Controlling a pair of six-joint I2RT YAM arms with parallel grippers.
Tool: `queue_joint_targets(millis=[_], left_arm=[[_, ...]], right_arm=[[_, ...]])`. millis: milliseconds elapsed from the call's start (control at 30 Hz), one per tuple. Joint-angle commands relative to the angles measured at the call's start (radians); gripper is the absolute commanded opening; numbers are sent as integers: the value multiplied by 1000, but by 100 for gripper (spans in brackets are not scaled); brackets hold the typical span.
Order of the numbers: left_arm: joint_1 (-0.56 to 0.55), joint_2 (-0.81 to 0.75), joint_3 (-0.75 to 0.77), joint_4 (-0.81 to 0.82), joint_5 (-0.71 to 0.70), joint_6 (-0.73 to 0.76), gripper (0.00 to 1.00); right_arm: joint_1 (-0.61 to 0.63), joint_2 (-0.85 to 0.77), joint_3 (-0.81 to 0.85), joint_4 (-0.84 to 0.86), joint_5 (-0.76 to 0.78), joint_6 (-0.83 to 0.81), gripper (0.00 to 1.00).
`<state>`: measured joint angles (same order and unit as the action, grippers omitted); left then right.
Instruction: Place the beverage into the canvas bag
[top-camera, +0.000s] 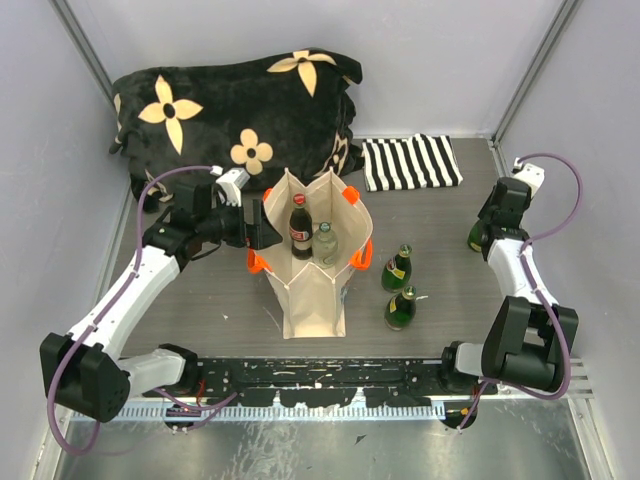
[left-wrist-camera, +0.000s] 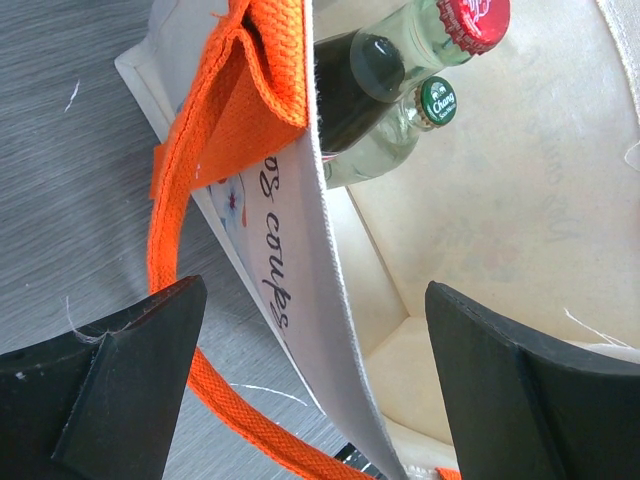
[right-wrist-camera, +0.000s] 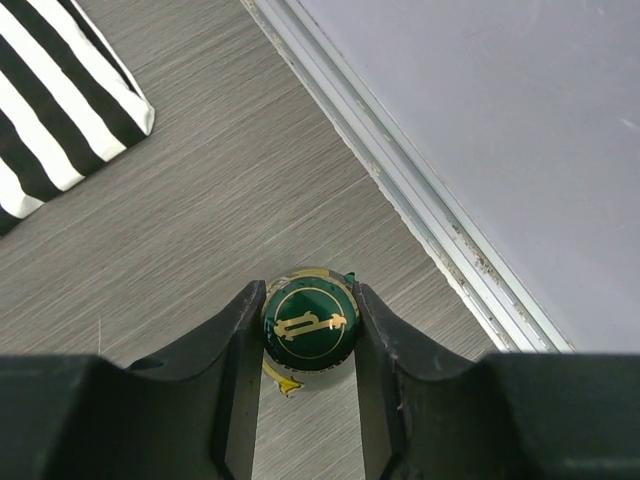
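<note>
The beige canvas bag (top-camera: 310, 290) with orange handles (left-wrist-camera: 175, 200) stands open mid-table. Inside it are a dark red-capped bottle (top-camera: 300, 228) and a clear green-capped bottle (top-camera: 325, 243); the left wrist view shows the red cap (left-wrist-camera: 472, 18) and the green cap (left-wrist-camera: 438, 100). My left gripper (left-wrist-camera: 315, 300) is open and straddles the bag's left wall (left-wrist-camera: 300, 270), one finger outside and one inside. By the right wall, my right gripper (right-wrist-camera: 308, 300) is shut on the neck of a green beverage bottle (right-wrist-camera: 308, 325) that stands upright on the table (top-camera: 476, 238).
Two more green bottles (top-camera: 397, 268) (top-camera: 401, 308) stand just right of the bag. A black flowered cushion (top-camera: 230, 110) lies at the back left, a striped cloth (top-camera: 410, 162) at the back right. The wall's metal rail (right-wrist-camera: 420, 190) runs close beside the held bottle.
</note>
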<state>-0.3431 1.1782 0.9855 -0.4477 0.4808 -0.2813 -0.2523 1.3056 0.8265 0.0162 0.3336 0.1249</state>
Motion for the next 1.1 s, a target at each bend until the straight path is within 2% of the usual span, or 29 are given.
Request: queue_joint_targets(millis=[0, 633, 900, 1067], left_arm=[[-2, -34, -1, -4, 5, 13, 98], [-3, -23, 19, -6, 8, 17, 98], [-4, -10, 26, -6, 10, 19, 98], [-4, -4, 31, -9, 7, 22, 98]], right_arm=[[-5, -73, 47, 33, -33, 39, 1], [29, -84, 471, -200, -301, 161, 1], [260, -16, 797, -358, -320, 140, 1], [396, -5, 925, -401, -361, 165, 1]])
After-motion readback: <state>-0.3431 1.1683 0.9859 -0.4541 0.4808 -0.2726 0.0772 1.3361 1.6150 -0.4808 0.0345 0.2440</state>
